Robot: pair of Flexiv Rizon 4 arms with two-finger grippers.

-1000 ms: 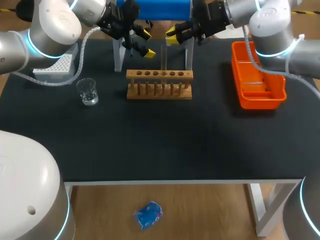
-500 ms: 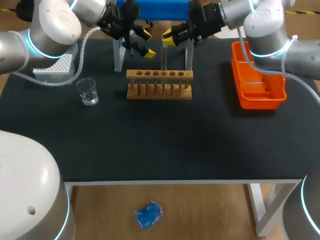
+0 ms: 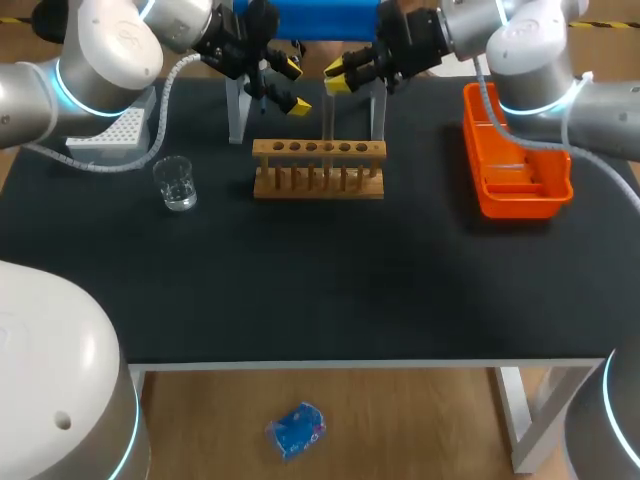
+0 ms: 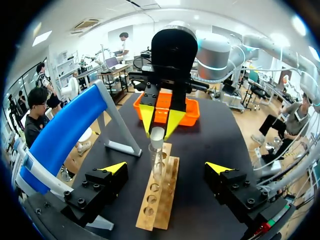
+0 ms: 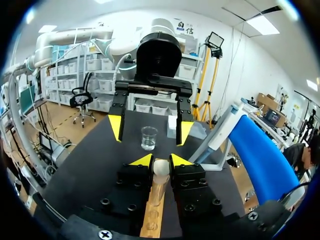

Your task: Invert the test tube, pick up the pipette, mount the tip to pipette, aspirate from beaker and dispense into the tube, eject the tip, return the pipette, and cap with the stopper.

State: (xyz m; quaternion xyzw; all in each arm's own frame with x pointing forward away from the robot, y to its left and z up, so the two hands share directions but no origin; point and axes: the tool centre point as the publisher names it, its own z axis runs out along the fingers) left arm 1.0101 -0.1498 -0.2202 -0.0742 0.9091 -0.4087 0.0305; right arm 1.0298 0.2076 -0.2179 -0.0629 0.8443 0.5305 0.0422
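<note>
At the table's far edge: my two grippers face each other over the wooden rack (image 3: 318,182), in front of a blue-topped stand (image 3: 305,18).
Test tube (image 3: 327,125): it stands upright in one of the rack's middle holes. Its top end looks pale and rounded in the right wrist view.
My right gripper (image 5: 161,161): closed on the tube's top end, with a yellow tip pressed against each side of it.
My left gripper (image 4: 167,168): fingers spread wide and holding nothing. It hangs near the tube, level with its upper part, and the rack runs out ahead between the two fingers.
Beaker (image 3: 178,184): clear glass, on the black tabletop (image 3: 330,280) to the left of the rack, well apart from both grippers.
Tip box (image 3: 108,138): white, at the far left, behind the beaker and under my left arm.
Orange tray (image 3: 515,195): on the right side of the table, below my right arm.
</note>
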